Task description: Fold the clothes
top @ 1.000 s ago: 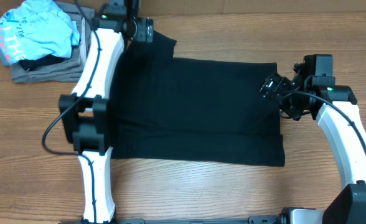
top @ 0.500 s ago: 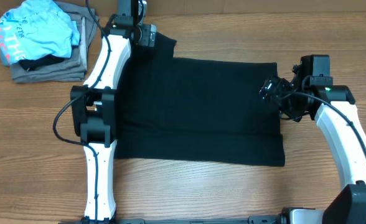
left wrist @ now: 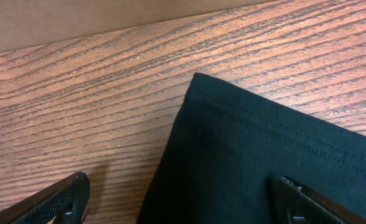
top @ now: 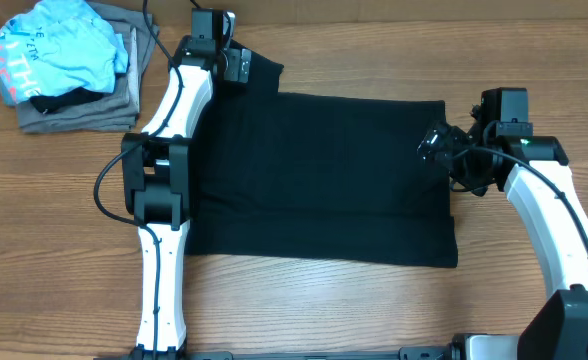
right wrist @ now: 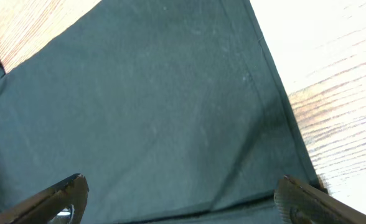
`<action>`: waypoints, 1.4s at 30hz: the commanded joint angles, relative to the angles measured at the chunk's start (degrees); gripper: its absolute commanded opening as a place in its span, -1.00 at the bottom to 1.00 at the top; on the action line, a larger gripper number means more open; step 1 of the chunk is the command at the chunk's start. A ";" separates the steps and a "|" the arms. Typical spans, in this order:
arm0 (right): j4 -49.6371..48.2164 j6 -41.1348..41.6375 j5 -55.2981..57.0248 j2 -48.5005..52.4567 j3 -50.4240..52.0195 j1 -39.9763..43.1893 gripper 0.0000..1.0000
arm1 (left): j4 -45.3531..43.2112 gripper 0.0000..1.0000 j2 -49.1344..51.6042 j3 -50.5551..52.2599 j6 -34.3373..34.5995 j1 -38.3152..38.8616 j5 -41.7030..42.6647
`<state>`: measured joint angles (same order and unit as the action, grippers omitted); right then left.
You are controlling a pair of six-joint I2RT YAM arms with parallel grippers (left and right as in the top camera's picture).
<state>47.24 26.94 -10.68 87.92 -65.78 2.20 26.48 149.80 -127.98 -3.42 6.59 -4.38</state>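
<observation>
1. Beneath the left hand [top: 238, 67], which is standing spread wide, a corner of the black T-shirt [top: 314, 170] is lying flat on the tabletop [top: 374, 310].
2. Beneath the right hand [top: 436, 143], likewise spread and gripping nothing, the shirt's opposite edge is resting.

T-shirt [top: 314, 175]: spread flat on the counter [top: 304, 310], centre. Stack of garments [top: 69, 90]: on the counter at the far left corner, just beside the T-shirt. Left tool [top: 239, 65]: over the T-shirt's far left corner; right tool [top: 434, 143]: over its right edge.
</observation>
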 commanded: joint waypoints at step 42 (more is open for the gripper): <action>-24.74 -2.45 10.71 4.63 -5.25 -0.20 0.68 | 0.72 -0.50 4.76 -1.16 3.85 -1.27 1.25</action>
<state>23.62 25.58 -5.43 89.76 -67.53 2.20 26.11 152.00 -129.05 0.49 5.89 -2.22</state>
